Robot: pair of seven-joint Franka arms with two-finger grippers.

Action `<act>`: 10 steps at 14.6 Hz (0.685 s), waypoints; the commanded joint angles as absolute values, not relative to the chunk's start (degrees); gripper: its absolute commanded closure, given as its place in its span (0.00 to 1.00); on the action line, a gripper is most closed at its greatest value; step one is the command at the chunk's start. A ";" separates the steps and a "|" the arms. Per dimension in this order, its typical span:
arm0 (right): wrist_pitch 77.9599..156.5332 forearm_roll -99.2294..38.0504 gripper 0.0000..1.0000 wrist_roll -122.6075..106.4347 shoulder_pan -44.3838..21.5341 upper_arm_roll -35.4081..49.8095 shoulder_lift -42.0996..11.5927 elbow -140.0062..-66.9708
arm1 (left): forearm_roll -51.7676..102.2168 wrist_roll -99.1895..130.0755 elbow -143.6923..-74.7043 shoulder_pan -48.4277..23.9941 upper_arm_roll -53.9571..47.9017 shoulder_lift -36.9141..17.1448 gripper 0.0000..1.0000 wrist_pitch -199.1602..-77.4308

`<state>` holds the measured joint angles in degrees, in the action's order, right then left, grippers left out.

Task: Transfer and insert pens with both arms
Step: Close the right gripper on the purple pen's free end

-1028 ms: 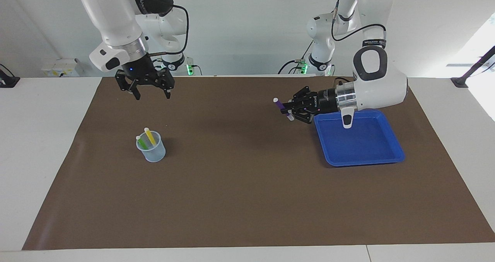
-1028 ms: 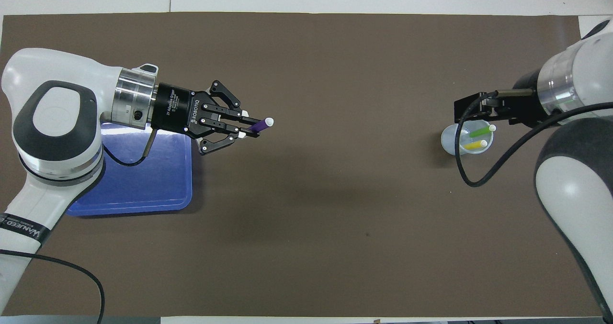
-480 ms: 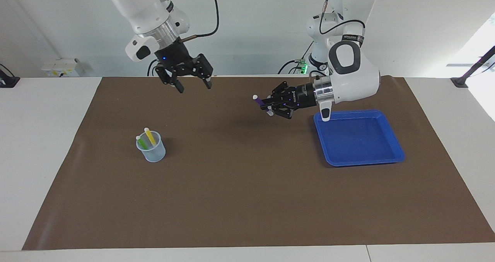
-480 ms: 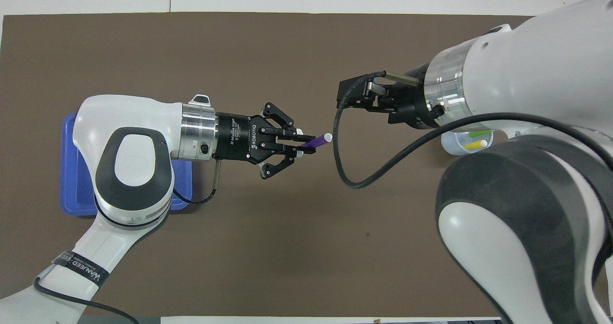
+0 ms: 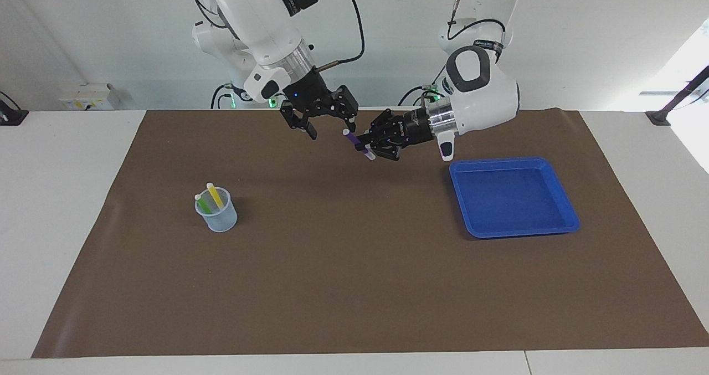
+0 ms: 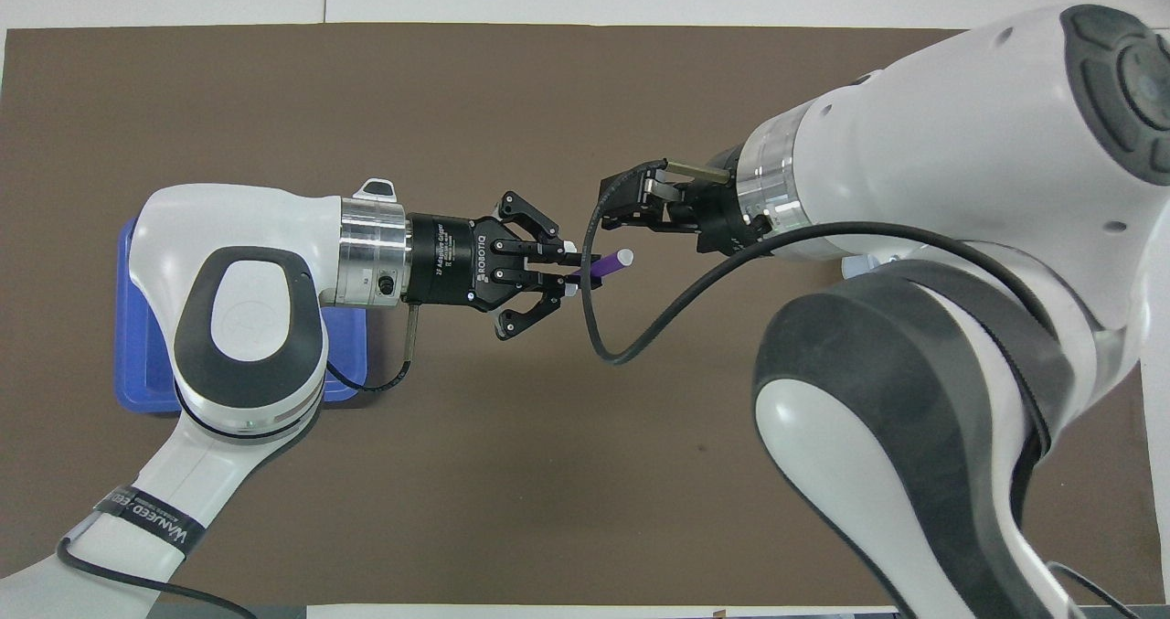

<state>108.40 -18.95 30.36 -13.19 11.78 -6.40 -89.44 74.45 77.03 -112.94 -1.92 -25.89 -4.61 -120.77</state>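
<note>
- The purple pen [image 5: 352,140] is up in the air over the middle of the brown mat [image 5: 354,286]; over the last second we have carried it away from the blue tray [image 5: 565,220], so the handover is near.
- Our left end effector [image 5: 366,145] is clamped on it.
- Our right end effector [image 5: 327,127] has swung in beside the pen's cap, fingers spread, holding nothing.
- The green pen [image 5: 203,203] and the yellow pen [image 5: 214,195] stand in the cup [image 5: 220,220] on the tabletop [image 5: 61,209].
</note>
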 commanded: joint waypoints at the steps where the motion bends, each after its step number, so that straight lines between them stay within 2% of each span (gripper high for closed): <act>1: 110.38 -20.47 0.03 30.94 -14.50 11.87 -5.98 -91.23 | 76.38 76.46 -114.61 -2.02 -25.66 -2.81 1.00 -121.99; 3: 112.06 -21.62 0.03 30.94 -15.12 11.87 -5.89 -92.63 | 76.46 76.46 -114.61 -1.93 -25.66 -2.73 1.00 -121.99; 5: 112.06 -21.62 0.09 30.94 -15.12 11.87 -5.80 -92.81 | 76.46 76.46 -114.61 -1.93 -25.66 -2.72 1.00 -121.99; 7: 112.15 -21.62 0.36 31.03 -15.12 11.87 -5.71 -92.90 | 76.99 76.46 -114.61 -1.93 -25.66 -2.72 1.00 -121.99; 10: 112.41 -21.62 0.83 31.03 -15.12 11.78 -5.54 -93.16 | 77.25 76.46 -114.61 -1.93 -25.66 -2.72 1.00 -122.08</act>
